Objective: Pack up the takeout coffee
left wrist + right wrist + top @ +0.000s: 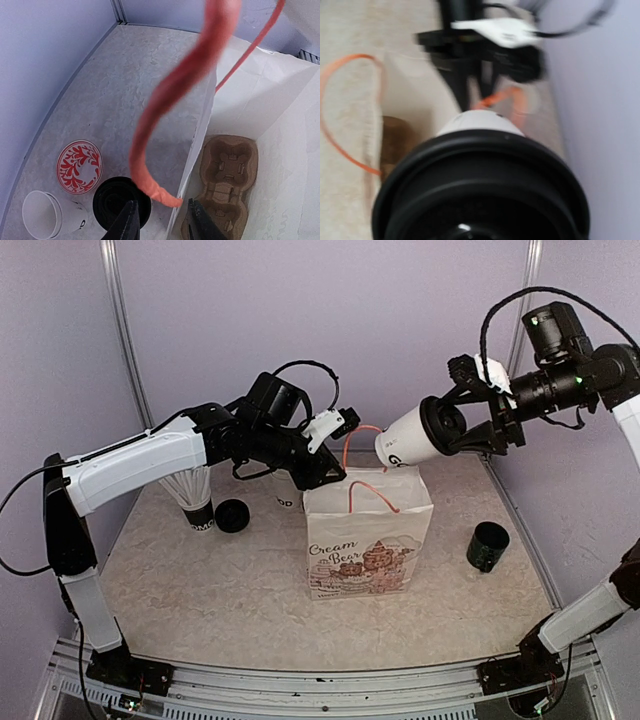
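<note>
A white takeout coffee cup [405, 445] with a black lid [442, 426] hangs tilted on its side just above the open paper bag [368, 540]. My right gripper [462, 428] grips its lid end. In the right wrist view the lid [480, 190] fills the lower middle of the frame and hides the fingers. My left gripper [162, 225] sits at the bag's left rim [200, 145]. Its fingers [129, 222] stand narrowly apart, one on each side of the wall beside the orange handle [165, 115]. A lidless white cup [42, 215] and a black lid [121, 202] rest on the table.
A brown cardboard cup carrier [227, 180] lies at the bottom of the bag. A red-patterned disc [79, 166] lies near the loose lid. A black pot [487, 545] stands right of the bag, and a cup of white straws [195, 502] stands at the left.
</note>
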`<action>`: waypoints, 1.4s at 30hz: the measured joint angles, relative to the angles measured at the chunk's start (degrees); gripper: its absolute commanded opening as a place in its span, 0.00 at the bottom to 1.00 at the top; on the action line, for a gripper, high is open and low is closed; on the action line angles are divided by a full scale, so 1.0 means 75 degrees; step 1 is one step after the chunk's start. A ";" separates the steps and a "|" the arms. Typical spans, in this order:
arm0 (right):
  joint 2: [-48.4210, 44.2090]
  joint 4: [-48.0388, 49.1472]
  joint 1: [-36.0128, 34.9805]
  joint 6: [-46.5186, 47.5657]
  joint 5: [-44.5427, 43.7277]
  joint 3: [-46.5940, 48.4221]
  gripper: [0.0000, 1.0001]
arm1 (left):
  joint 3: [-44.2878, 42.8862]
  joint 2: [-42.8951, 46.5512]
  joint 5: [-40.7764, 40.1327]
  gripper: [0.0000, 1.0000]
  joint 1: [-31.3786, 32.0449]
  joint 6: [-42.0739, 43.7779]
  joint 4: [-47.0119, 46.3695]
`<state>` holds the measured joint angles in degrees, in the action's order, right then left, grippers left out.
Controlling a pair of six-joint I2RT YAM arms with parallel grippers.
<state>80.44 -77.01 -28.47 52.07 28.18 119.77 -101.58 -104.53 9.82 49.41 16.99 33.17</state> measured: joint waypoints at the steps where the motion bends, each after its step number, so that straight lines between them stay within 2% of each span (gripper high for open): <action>1: 0.0017 -0.0020 -0.0204 0.0017 -0.0026 -0.0102 0.58 | -0.0012 0.0000 0.0044 0.30 0.0000 -0.0003 0.0012; 8: 0.0189 -0.0146 -0.0950 0.0117 -0.0542 -0.0627 0.57 | -0.0020 0.0000 0.0262 0.23 -0.0017 -0.0058 0.0102; 15: 0.0612 -0.0149 -0.1215 0.0102 -0.1265 -0.0664 0.56 | -0.0020 0.0000 0.0385 0.23 -0.0020 -0.0163 0.0102; 26: 0.1521 -0.0157 -0.2381 -0.0085 -0.2690 -0.0833 0.54 | 0.0134 0.0192 0.0463 0.23 0.0117 -0.0233 0.0006; 35: 0.1772 -0.0157 -0.2550 -0.0114 -0.3555 -0.1145 0.54 | 0.0140 0.0364 0.0440 0.23 0.0329 -0.0236 -0.0017; 37: 0.1778 -0.0154 -0.2608 -0.0152 -0.3669 -0.1212 0.54 | 0.0140 0.0443 0.0440 0.27 0.0396 -0.0245 -0.0020; 42: 0.1754 -0.0149 -0.2900 -0.0268 -0.3955 -0.1600 0.54 | 0.0119 0.0650 0.0399 0.53 0.0519 -0.0373 0.0009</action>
<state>93.60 -78.13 -50.22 50.06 -1.48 107.77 -100.68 -99.66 12.82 53.30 14.20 33.23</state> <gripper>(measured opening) 0.700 0.393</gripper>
